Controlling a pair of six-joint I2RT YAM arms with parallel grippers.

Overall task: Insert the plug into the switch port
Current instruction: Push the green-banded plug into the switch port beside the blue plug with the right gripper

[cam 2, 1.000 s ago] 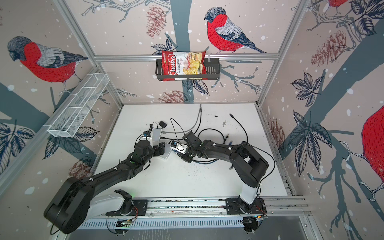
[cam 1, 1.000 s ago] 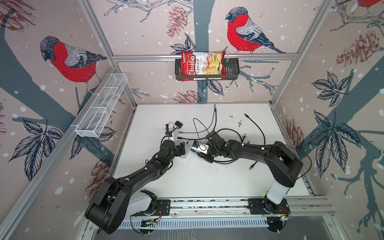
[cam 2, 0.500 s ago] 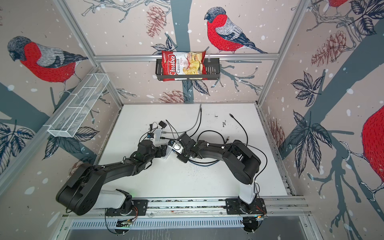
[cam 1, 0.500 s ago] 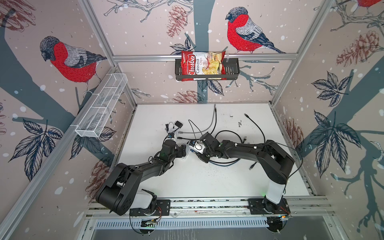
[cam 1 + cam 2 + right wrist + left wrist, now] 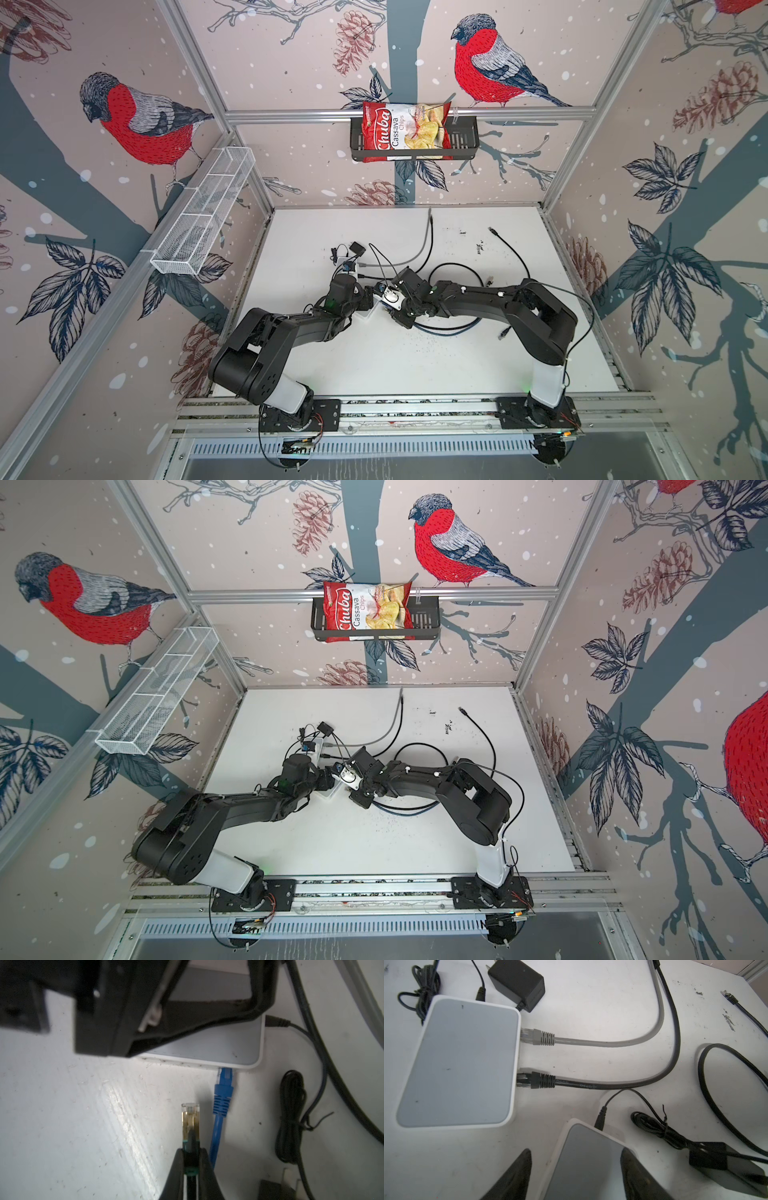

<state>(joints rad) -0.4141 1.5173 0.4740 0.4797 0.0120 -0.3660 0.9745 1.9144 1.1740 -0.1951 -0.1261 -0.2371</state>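
Jutting from right tool (image 5: 191, 1152), plug (image 5: 190, 1120) near switch (image 5: 218, 1047)

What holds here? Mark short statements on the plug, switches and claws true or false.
1. The right claw grips the plug. True.
2. The plug is seated in the near switch. False: its tip is short of the switch, beside the blue cable.
3. The blue cable is plugged into the near switch. True.
4. The far switch has no cables in it. False: a grey cable and a black cable are plugged in.
5. The left claw straddles the near switch. True.
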